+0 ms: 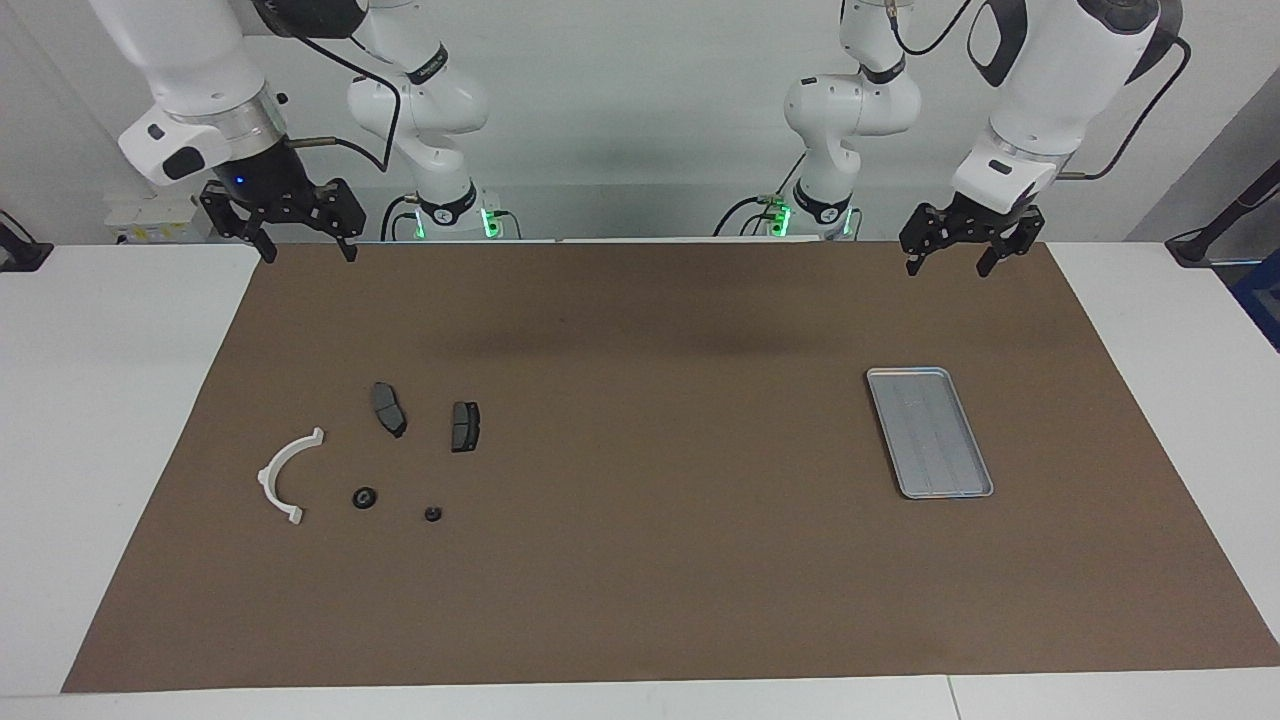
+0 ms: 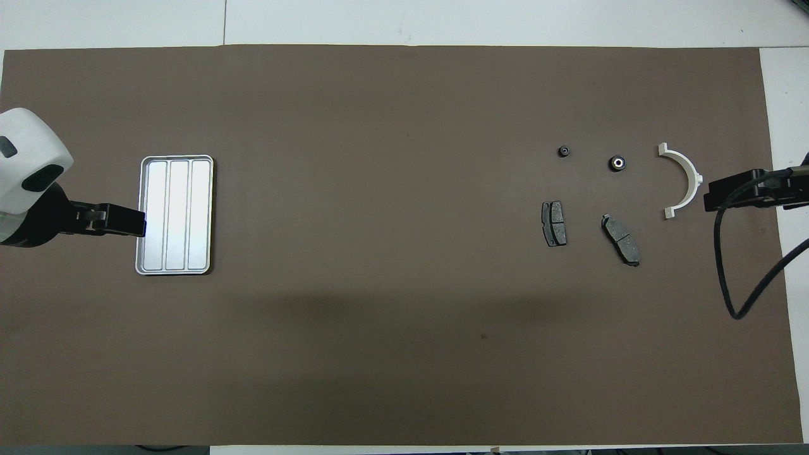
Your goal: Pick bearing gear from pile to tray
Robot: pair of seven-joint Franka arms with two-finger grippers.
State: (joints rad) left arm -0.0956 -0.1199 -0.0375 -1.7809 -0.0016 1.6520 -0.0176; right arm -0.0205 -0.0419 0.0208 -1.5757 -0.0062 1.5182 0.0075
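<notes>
Brown mat (image 1: 640,560), pile (image 1: 375,455) well below right tool (image 1: 307,250)

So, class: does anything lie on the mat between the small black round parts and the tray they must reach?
Nothing visible does. The two black round parts lie at the right arm's end; the mat is bare from there to the tray. The brake pads lie nearer the robots, off that line.

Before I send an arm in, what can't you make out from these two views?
- Two small black round parts: too small in both views to tell which is the bearing gear.
- Tray: overhead view, the left gripper overlaps one rim.
- Right gripper: overhead view, cut off by the frame edge.
</notes>
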